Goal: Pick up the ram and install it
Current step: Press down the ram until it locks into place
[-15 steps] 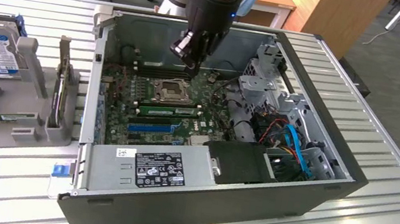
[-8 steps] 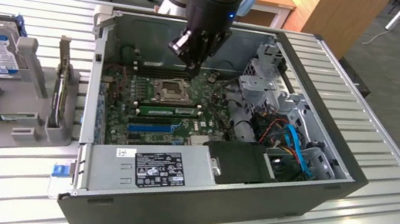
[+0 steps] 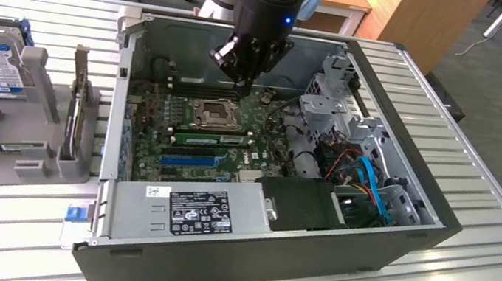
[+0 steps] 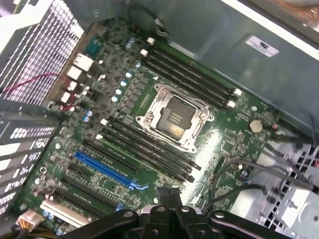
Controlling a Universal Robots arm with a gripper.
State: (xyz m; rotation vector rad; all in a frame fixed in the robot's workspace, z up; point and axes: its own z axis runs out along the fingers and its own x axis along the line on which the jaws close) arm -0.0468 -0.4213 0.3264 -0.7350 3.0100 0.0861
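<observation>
1. The gripper point(image 3: 242, 83) hangs inside the open computer case point(image 3: 416, 232), above the motherboard point(image 3: 259, 158) and over the area around the CPU socket point(image 3: 216, 114). In the wrist view its fingertips point(image 4: 161, 192) look pressed together with nothing visible between them.
2. The ram point(image 3: 213, 135), as I read it, is the narrow green stick in the exterior view, lying in the bank of long black slots just beside the socket, on the side toward the blue expansion slot point(image 3: 191, 158). The gripper is clear above it, not touching. From the wrist view I cannot tell whether it is fully seated.
3. I judge the step in hand to be the seating. Done well, it needs pressure straight down on the stick's top edge, spread evenly along its length so neither end rides high. The stick must stay square in its slot, with the end latches closing on it. The open socket beside it and the dark cables point(image 4: 234, 174) near the fingers should be kept clear.
4. Its long axis runs along the slots, parallel to the blue expansion slot, from the exterior view's left to the exterior view's right and nearly level. It seems to stand on its long edge, thin side up, with the contact edge presumably down in the slot
</observation>
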